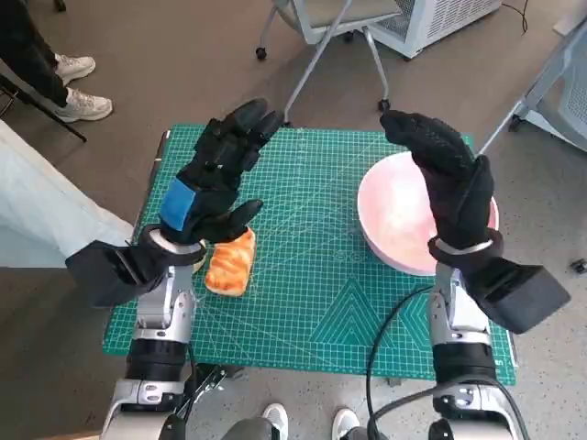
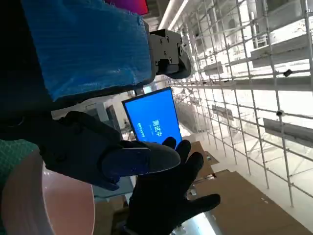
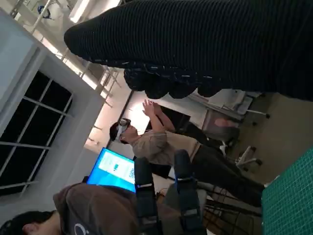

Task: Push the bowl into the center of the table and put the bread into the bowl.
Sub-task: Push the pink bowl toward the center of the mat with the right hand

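A green cutting mat point(image 1: 312, 275) printed with a white grid covers the small table, which stands on a grey-brown floor. At 12 o'clock beyond the table a wheeled chair point(image 1: 321, 27) shows only its legs and seat edge, with a pale slatted unit point(image 1: 440, 18) beside it at 1 o'clock. At 10 o'clock a person's white shoes point(image 1: 78, 87) and dark trouser legs come in from the corner; at 6 o'clock two more white shoe tips point(image 1: 307, 420) peek out under the near edge.

The pink bowl point(image 1: 394, 215) sits at 3 o'clock on the mat, close to the right edge and well off centre. The right hand point(image 1: 449, 174) hovers over it with fingers together and nothing in its hold, hiding much of the rim on that side. The bread point(image 1: 231, 261), golden and glazed, lies at 8 o'clock on the mat, partly covered by the left hand point(image 1: 215, 179), which is raised with fingers apart and empty.

The left wrist view shows a blue screen point(image 2: 152, 120) and a wire grid of shelving point(image 2: 244, 73), with only a slice of the bowl at the edge. The right wrist view is partly glove; a person point(image 3: 161, 147) in goggles with raised hands stands beyond, and a second person is cut off at the corner
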You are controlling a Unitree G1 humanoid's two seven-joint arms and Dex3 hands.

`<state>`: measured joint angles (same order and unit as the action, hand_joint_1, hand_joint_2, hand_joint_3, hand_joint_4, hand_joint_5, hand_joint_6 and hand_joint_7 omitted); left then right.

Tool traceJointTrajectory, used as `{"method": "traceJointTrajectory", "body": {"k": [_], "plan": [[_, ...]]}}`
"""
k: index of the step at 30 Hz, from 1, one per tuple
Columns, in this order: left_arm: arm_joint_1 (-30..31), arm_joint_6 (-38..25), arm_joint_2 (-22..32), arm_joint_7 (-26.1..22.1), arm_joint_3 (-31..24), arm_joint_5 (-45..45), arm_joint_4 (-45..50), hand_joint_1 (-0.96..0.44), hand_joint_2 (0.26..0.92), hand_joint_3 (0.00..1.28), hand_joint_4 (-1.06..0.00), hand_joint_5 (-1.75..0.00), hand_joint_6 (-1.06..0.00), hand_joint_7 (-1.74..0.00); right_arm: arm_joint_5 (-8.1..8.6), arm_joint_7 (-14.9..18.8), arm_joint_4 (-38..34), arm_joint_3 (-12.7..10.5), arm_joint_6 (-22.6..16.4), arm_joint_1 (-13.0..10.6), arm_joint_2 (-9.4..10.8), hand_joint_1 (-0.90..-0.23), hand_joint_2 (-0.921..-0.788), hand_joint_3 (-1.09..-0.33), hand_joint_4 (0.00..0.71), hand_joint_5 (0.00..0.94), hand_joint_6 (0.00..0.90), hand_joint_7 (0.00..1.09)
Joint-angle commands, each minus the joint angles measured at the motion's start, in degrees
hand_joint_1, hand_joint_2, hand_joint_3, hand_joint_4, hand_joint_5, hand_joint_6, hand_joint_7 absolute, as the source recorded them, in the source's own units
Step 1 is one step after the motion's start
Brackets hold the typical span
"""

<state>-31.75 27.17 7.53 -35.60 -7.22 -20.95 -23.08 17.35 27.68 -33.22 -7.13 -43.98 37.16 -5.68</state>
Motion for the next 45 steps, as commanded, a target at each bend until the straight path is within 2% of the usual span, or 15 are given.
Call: {"method": "traceJointTrajectory", "body": {"k": [1,15,19,23,25,29,32,38,42,45], "plan": [[-1.0,-0.5,0.0,-0.2,0.0,-0.7,1.3,-0.58,0.921,0.45,0.0,-0.32,0.0,-0.48,-0.29,0.1,0.1,0.1,1.1,-1.5,0.1,-0.664,-0.921,-0.776,0.205,0.0,0.013,0.6],[-1.1,-0.6,0.1,-0.3,0.0,-0.6,1.6,-0.58,0.921,0.44,0.0,-0.32,0.0,-0.48,-0.38,-0.3,1.0,-0.1,1.7,-2.6,-0.1,-0.672,-0.921,-0.772,0.206,0.001,0.017,0.59],[-1.0,-0.4,0.1,-0.4,0.0,-0.5,1.7,-0.58,0.921,0.44,0.0,-0.32,0.0,-0.48,0.74,0.2,1.1,-1.1,2.0,-3.0,-1.1,-0.673,-0.921,-0.772,0.208,0.002,0.018,0.59],[-0.9,-0.5,0.1,-0.3,0.0,-0.4,1.9,-0.57,0.921,0.45,0.0,-0.32,0.0,-0.48,2.3,0.9,-0.1,-3.1,1.5,-3.2,-2.8,-0.674,-0.921,-0.768,0.211,0.002,0.031,0.57],[-0.9,-0.5,0.2,-0.4,-0.1,-0.5,1.8,-0.57,0.921,0.45,0.0,-0.32,0.0,-0.48,2.97,0.9,-1.9,-4.9,0.7,-3.0,-3.9,-0.674,-0.921,-0.765,0.214,0.003,0.043,0.55],[-0.9,-0.1,0.3,-0.5,-0.2,-0.5,1.3,-0.58,0.921,0.45,0.0,-0.32,0.0,-0.47,3.34,0.0,-5.4,-7.6,-1.3,-2.2,-5.2,-0.665,-0.921,-0.75,0.226,0.002,0.105,0.45],[-1.0,0.4,0.4,-0.5,-0.4,-0.3,0.7,-0.58,0.921,0.45,0.0,-0.32,0.0,-0.47,2.47,-2.5,-9.3,-10.0,-3.4,-1.3,-6.4,-0.659,-0.921,-0.745,0.227,0.001,0.132,0.42],[-0.7,0.8,0.5,0.1,-0.6,0.3,0.8,-0.59,0.921,0.45,0.0,-0.32,0.0,-0.47,0.31,-7.7,-19.9,-13.7,-6.8,1.5,-11.0,-0.635,-0.921,-0.768,0.206,0.0,0.147,0.38],[-0.8,1.0,0.6,0.4,-0.7,0.5,0.7,-0.58,0.92,0.46,0.0,-0.31,0.0,-0.47,-0.55,-10.6,-26.1,-15.4,-7.0,3.1,-13.9,-0.63,-0.921,-0.812,0.192,0.0,0.143,0.36],[-0.9,1.4,0.9,0.5,-0.9,0.7,0.3,-0.58,0.92,0.46,0.0,-0.31,0.0,-0.47,-0.48,-12.6,-29.9,-16.5,-5.8,4.1,-15.5,-0.619,-0.921,-0.835,0.184,0.0,0.139,0.35]]}}
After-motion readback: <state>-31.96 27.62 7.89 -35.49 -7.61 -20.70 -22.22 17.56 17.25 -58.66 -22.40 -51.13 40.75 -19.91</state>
